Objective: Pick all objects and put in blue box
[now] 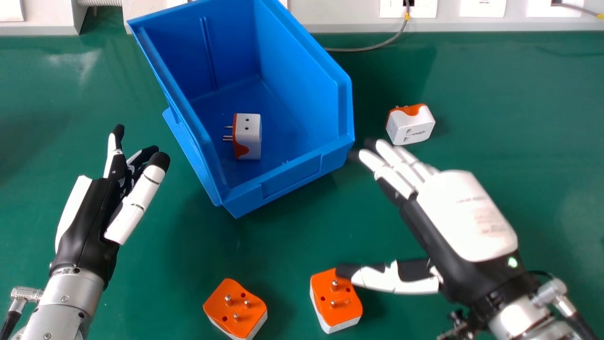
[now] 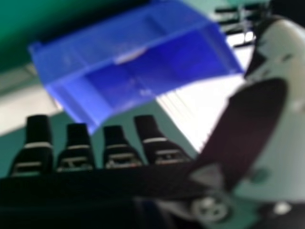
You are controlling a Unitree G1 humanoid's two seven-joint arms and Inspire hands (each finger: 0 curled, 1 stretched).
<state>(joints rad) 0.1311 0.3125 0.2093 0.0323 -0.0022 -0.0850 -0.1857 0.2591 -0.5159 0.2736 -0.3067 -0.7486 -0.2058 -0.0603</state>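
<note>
- Clearing job's partly done, by the look of it: one adaptor lies in the blue box, three to go; prob. b/w picks here.
- Right hand is open, fingers straight, thumb out, nothing gripped, angled over the worktop on the box's right.
- Far adaptor sits just past those fingertips; near-right adaptor is under the thumb in the head view, contact can't tell; near-left adaptor beside it, w/ a gap.
- Left hand open too, fingers relaxed, empty, left of the box.
- Next move, I'd say: choose a target, get fingers & thumb either side, close on the flat flanks, lift, drop in.
- Materials: adaptors look hard plastic, blocky, white bodies w/ orange faces, metal pins up on the near pair. Box: smooth moulded plastic, open-topped, lower front lip. Worktop: green, slight sheen.
</note>
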